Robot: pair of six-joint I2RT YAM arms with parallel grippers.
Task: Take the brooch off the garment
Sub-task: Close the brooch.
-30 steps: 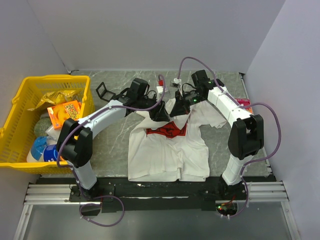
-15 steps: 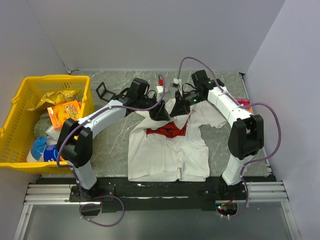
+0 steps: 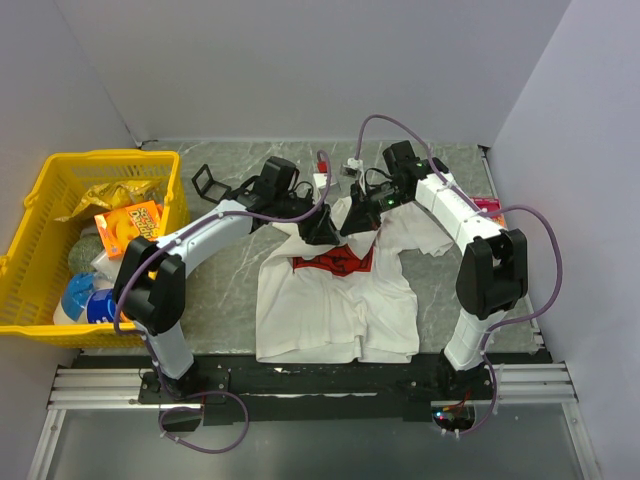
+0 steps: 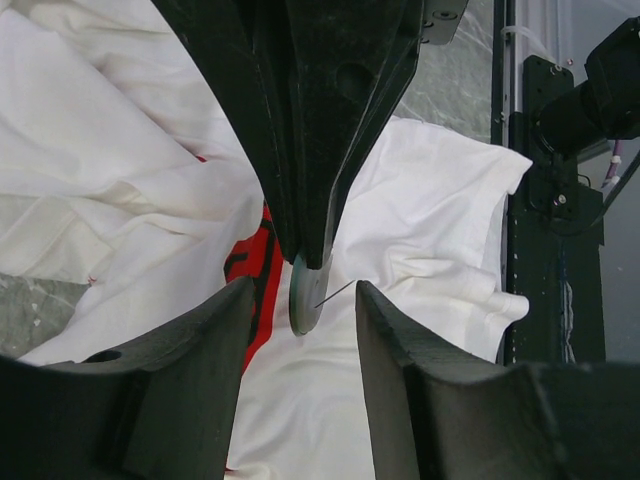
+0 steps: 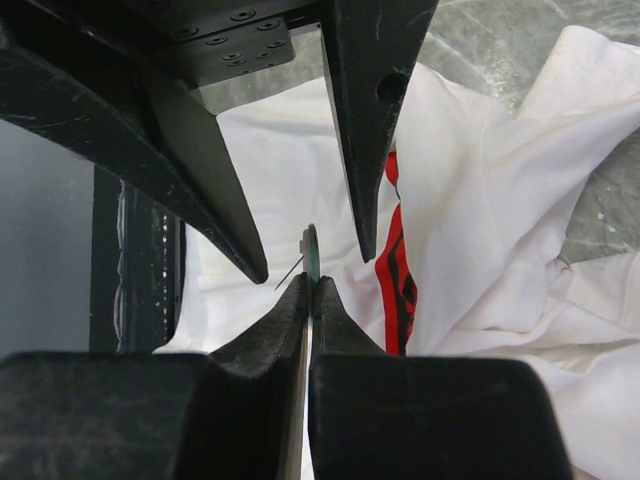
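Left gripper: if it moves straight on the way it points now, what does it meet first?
Probably the thin pale-green round brooch pinched in the shut right gripper, which sits directly ahead; depth is unclear.

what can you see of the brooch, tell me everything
The brooch shows edge-on as a thin, pale greenish disc, glassy or plastic-looking, with a fine pin jutting from one side. The right gripper is shut on its rim, holding it above the white T-shirt. The left gripper is open, its fingers either side of the disc without touching. The pin looks free of cloth, though that is hard to confirm.
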